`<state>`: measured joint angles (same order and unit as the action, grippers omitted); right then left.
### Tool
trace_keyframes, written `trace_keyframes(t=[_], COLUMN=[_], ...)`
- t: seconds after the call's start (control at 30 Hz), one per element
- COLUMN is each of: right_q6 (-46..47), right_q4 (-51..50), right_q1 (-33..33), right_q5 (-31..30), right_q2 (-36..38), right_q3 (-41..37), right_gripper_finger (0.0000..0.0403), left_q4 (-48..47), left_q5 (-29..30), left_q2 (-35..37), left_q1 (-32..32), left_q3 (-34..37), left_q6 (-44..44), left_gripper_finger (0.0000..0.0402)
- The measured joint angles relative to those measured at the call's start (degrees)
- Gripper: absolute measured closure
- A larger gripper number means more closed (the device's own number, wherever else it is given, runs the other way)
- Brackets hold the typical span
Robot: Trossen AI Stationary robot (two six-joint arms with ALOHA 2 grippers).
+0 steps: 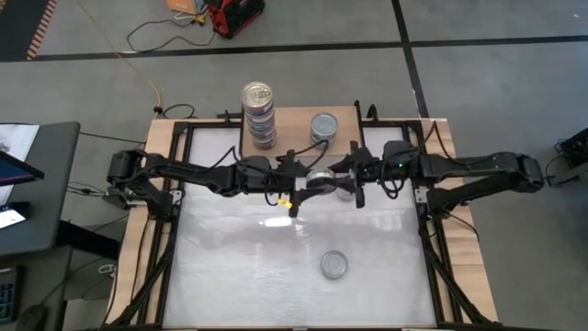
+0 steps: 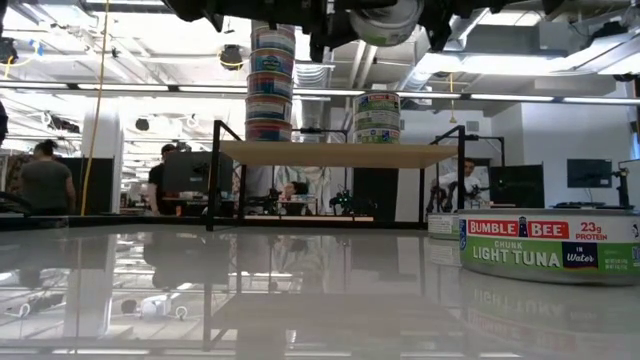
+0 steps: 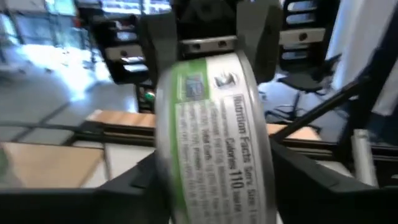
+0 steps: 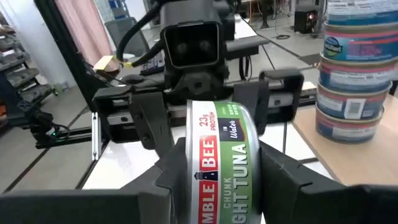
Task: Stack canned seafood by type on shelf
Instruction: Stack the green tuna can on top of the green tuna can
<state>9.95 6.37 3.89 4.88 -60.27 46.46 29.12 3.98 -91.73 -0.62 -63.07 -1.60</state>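
Observation:
A green-labelled light tuna can [image 1: 322, 177] hangs in the air between both grippers, in front of the shelf [image 1: 294, 124]. It is on edge, with its flat ends toward the near and far table edges. My left gripper [image 1: 308, 180] comes from the left and my right gripper [image 1: 338, 180] from the right; only the right one is shut on the can. On the shelf board [image 2: 330, 153] a tall stack of blue-labelled cans [image 1: 259, 110] stands to the left of a short stack of green-labelled cans [image 1: 323, 127]. One can [image 1: 334, 265] sits upright near the table's near edge. My left gripper is opening to let go of the can [image 3: 214, 137] between its two fingers, one at each flat end beside the rim [image 3: 163, 146]. It comes level from the table's left. The can is lifted clear, on edge, label toward the camera. My right gripper pinches the same can [image 4: 221, 162] on its two flat ends beside the rim [image 4: 185, 165]. It comes level from the table's right, opposite the left fingers [image 4: 149, 121]. The can is clear of the table.
Another can [image 1: 344, 192] seems to sit on the table just below the grippers. Black frame rails [image 1: 432, 230] run along both table sides. The glossy white tabletop [image 1: 239, 267] has free room at the near left. People [image 2: 45, 180] stand in the room beyond the table.

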Motion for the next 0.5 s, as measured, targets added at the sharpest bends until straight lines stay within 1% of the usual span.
trace_keyframes(t=[0.1,0.2,0.37,0.43,0.5], right_q6=[0.58,0.75,0.75,0.74,0.72], right_q4=[-1.56,-3.69,-8.29,-9.3,-11.61], right_q1=[0.95,2.82,5.79,7.29,9.35], right_q5=[0.07,-0.01,-0.01,0.03,0.11], right_q2=[0.96,2.07,2.41,2.17,2.03], right_q3=[0.02,1.39,4.59,6.16,7.77], right_gripper_finger=[0.0237,0.0237,0.0237,0.0237,0.0237], left_q4=[-0.3,0.18,0.58,1.43,3.16], left_q5=[3.2,8.67,18.93,21.5,21.99], left_q2=[0.97,2.87,4.87,5.23,5.34], left_q1=[0.16,1.29,4.8,5.67,6.15], left_q3=[0.01,0.0,0.86,1.99,3.56], left_q6=[4.25,11.05,22.96,25.79,27.98], left_gripper_finger=[0.0142,0.0128,0.0125,0.0125,0.0125])
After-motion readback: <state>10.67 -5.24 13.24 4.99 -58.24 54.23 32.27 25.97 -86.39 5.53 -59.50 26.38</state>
